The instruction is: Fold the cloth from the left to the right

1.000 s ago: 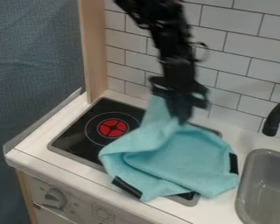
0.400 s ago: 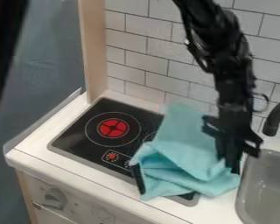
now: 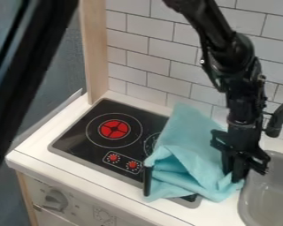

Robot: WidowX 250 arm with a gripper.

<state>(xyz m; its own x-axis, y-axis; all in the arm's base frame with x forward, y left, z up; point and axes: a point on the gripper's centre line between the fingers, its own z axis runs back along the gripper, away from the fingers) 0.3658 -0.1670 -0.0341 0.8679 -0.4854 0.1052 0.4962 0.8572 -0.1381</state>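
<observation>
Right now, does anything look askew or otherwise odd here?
The cloth is bunched in uneven folds over the right of the stovetop, not neatly squared. At upper left, an unidentified dark shape blocks the background.

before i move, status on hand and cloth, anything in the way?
Hand at cloth's right edge, near sink. Cloth rumpled over stove's right side, left burner bare. Faucet close on the right, may crowd it.

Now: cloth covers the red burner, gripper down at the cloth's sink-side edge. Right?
Not the burner part: the camera view shows the red burner uncovered, with the cloth bunched to the sink side of it. The gripper is down at the cloth's sink-side edge, as you say.
</observation>
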